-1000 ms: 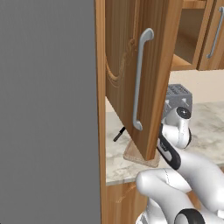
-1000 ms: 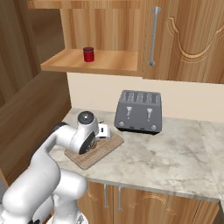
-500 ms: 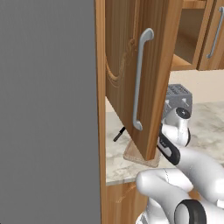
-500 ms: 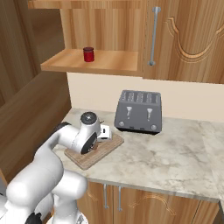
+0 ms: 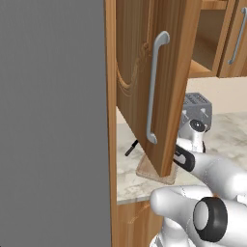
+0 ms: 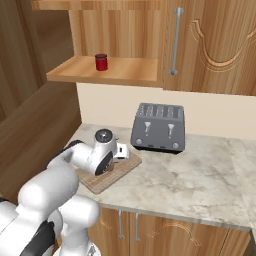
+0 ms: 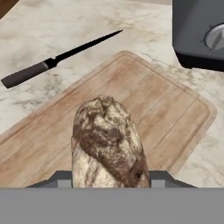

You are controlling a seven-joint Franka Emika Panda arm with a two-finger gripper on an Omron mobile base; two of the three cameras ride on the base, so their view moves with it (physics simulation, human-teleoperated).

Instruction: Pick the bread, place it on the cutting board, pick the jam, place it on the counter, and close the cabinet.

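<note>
You see a rough, crusty bread (image 7: pixel 109 144) over a matt, grained wooden cutting board (image 7: pixel 166 109), on smooth marbled stone counter (image 6: pixel 200 180).

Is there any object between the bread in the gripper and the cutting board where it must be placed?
Nothing visible blocks it. In the hand view the bread sits in the gripper right over the bare cutting board. The knife lies on the counter beside the board, and the toaster stands beyond its corner.

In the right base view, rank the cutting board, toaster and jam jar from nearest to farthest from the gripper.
1. Cutting board, directly under the gripper.
2. Toaster, on the counter just behind and to its right.
3. Jam jar, up on the open cabinet shelf.
</note>
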